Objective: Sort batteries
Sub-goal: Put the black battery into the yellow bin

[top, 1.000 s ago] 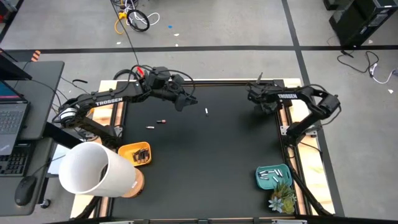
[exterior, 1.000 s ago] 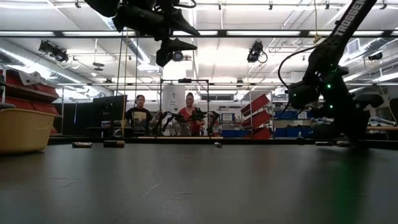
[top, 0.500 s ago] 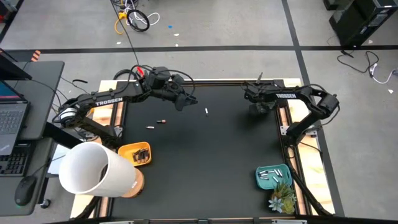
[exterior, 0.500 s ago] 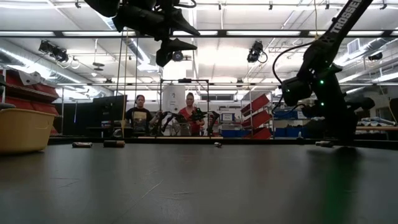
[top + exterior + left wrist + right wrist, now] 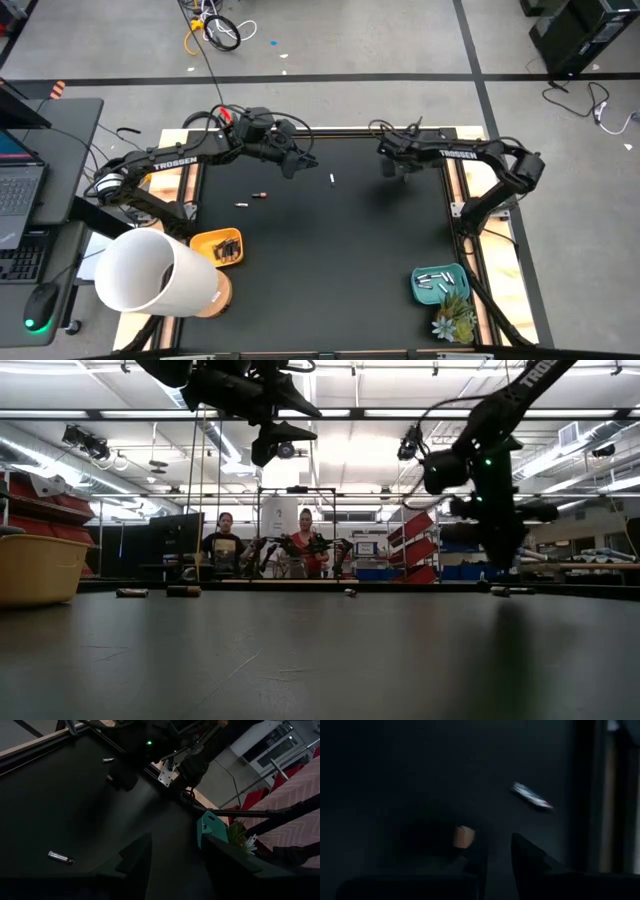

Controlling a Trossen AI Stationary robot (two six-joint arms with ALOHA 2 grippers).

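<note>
The left gripper point(image 5: 303, 160) hangs open above the mat at 11 o'clock. One battery point(image 5: 332, 179) lies just beside it at 4 o'clock. The right gripper point(image 5: 388, 166) at 1 o'clock has jaws narrowly apart; I cannot tell if it holds something.

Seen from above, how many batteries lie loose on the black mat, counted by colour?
White batteries: 2
Dark battery with red end: 1
Total: 3
The right arm may hide another one in this view.
</note>
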